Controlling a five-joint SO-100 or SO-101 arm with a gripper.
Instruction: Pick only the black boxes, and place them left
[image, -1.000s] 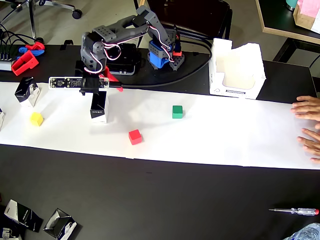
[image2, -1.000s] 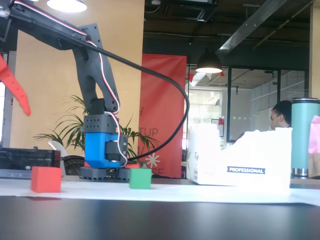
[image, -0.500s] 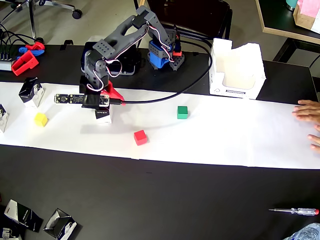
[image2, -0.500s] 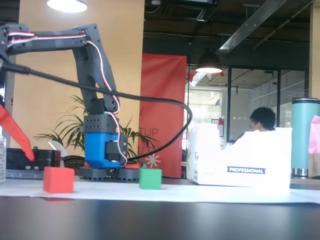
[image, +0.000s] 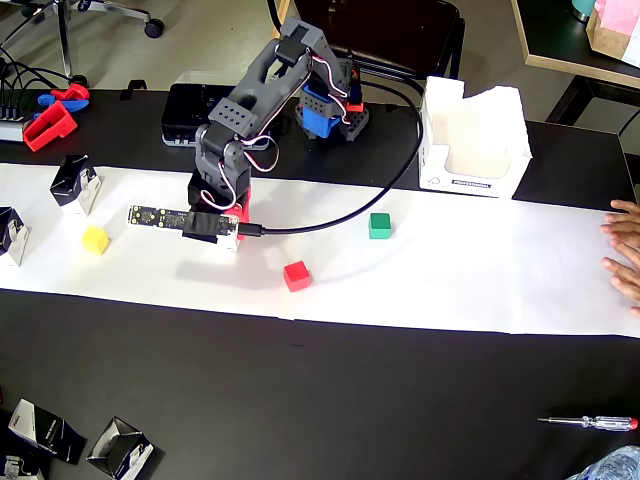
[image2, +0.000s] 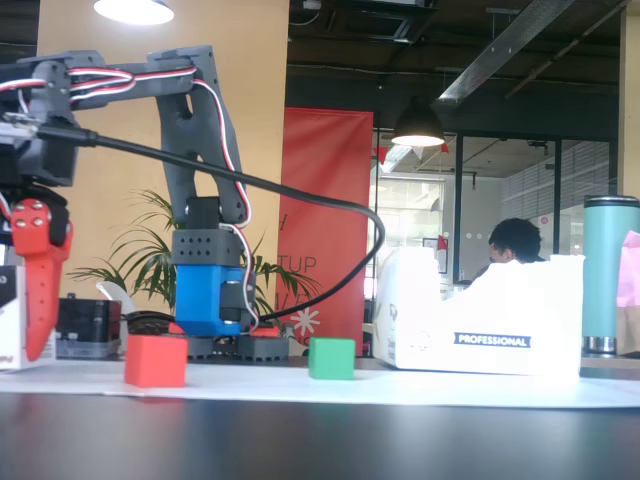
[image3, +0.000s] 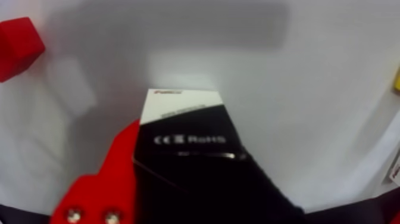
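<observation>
Claw (image3: 178, 164) gripping a black box (image3: 187, 140) over the desk (image: 450, 270).
The box sits between the jaws; two placed boxes (image: 76, 184) stand well left of the claw in the overhead view.

A matt white paper sheet (image: 450, 270) lies over a smooth black desk (image: 330, 400) with a faint sheen. The carton (image3: 190, 149) in the hand (image3: 149, 179) is printed cardboard, semi-gloss black with a matt white panel. The hand's red finger (image2: 35, 270) and the grey arm (image: 250, 100) look like matt plastic. Red cube (image: 297, 276), green cube (image: 380, 226) and yellow cube (image: 95, 239) are smooth and matt. The white box (image2: 480, 325) is cardboard.
</observation>
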